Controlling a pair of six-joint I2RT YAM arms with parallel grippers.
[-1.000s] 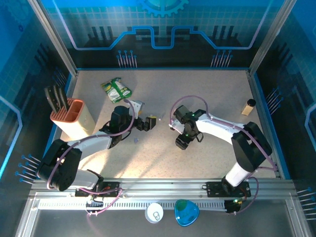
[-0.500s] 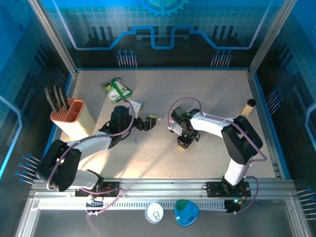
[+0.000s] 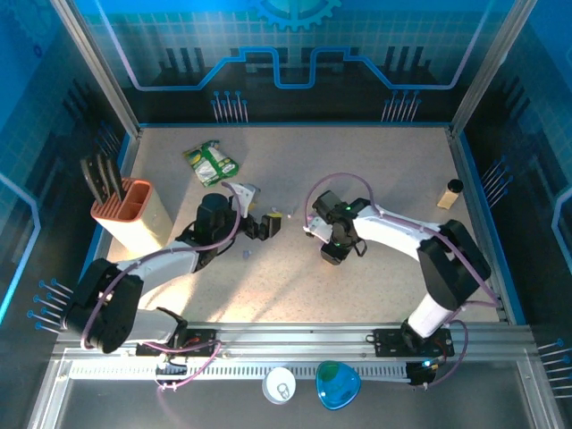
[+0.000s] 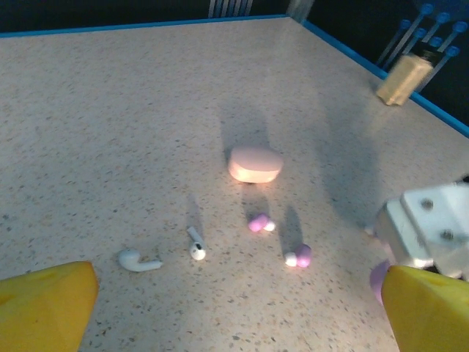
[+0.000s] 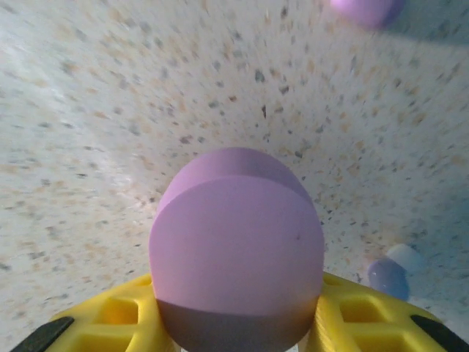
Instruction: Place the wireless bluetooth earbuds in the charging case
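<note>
While the left gripper (image 3: 268,223) hangs low over the table (image 3: 384,161) with its yellow fingers (image 4: 47,304) spread wide, the right gripper (image 3: 332,252) pinches a purple case (image 5: 236,249) between its own yellow fingers (image 5: 110,319), the case standing up out of the grip close above the speckled surface; the earbuds (image 4: 259,224) lie loose on the table ahead of the left gripper; two white buds (image 4: 138,260) sit side by side on the left, two pink-and-lavender buds (image 4: 299,255) nearer the right gripper; a closed pink case (image 4: 255,163) rests just beyond them, apart from all four; a lavender bud with a white tip (image 5: 390,273) lies just beside the held case; a tan bottle (image 3: 450,193) stands near the right wall
</note>
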